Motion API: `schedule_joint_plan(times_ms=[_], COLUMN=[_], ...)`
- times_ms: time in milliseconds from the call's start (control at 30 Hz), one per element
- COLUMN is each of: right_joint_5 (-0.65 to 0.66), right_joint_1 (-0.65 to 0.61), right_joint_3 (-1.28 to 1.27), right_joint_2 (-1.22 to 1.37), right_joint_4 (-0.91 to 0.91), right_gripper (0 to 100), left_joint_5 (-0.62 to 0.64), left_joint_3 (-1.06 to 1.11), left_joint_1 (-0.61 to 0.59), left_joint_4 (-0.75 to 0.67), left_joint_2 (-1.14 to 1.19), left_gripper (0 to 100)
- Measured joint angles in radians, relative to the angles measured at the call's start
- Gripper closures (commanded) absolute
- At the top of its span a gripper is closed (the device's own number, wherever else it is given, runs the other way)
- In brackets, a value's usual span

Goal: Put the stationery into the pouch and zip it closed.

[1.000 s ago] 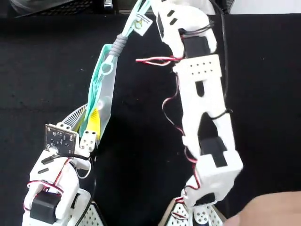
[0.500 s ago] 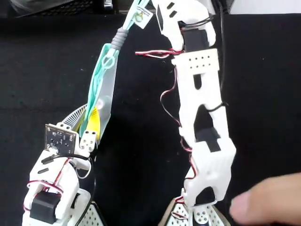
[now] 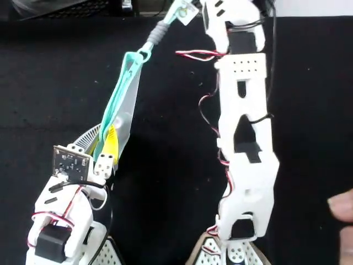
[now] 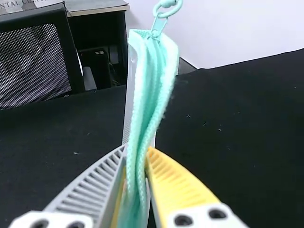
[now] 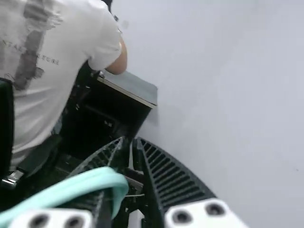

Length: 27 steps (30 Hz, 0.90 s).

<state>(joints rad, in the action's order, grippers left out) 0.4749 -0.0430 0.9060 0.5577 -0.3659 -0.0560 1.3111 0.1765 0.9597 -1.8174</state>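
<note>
The pouch (image 3: 122, 105) is translucent with a mint zipper band and hangs stretched in the air between both arms over the black table. At its near end my left gripper (image 3: 107, 144), one finger grey and one yellow, is shut on the pouch edge. In the left wrist view the mint band of the pouch (image 4: 148, 90) runs out from the left gripper (image 4: 137, 159). At the far edge, my right gripper (image 3: 190, 8) is shut on the mint loop (image 3: 165, 25) at the zipper end. The right gripper (image 5: 129, 142) pinches that loop (image 5: 71, 190). What lies inside the pouch cannot be made out.
The table (image 3: 55, 83) is covered in black cloth. My right arm (image 3: 242, 127) stretches long across the table's right half. Both arm bases stand at the near edge. Beyond the far edge are a mesh chair (image 4: 33, 57) and a dark desk (image 4: 99, 42).
The right arm has swung to the right and stretched out farther, drawing the loop end of the pouch to the right and up the picture. The left arm has kept still.
</note>
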Motion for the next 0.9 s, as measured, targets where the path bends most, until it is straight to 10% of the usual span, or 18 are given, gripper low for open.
schedule_joint_plan(times_ms=[433,900], right_joint_5=[-0.003,0.000], right_joint_1=[0.061,0.028], right_joint_3=[0.094,0.430], right_joint_2=[0.109,0.110], right_joint_4=[-0.017,-0.423], right_gripper=[98.6,98.6], left_joint_5=[0.000,-0.055], left_joint_3=[0.000,-0.055], left_joint_1=[0.000,0.000], left_joint_4=[0.002,0.041], left_joint_2=[0.000,0.000], left_gripper=[97,89])
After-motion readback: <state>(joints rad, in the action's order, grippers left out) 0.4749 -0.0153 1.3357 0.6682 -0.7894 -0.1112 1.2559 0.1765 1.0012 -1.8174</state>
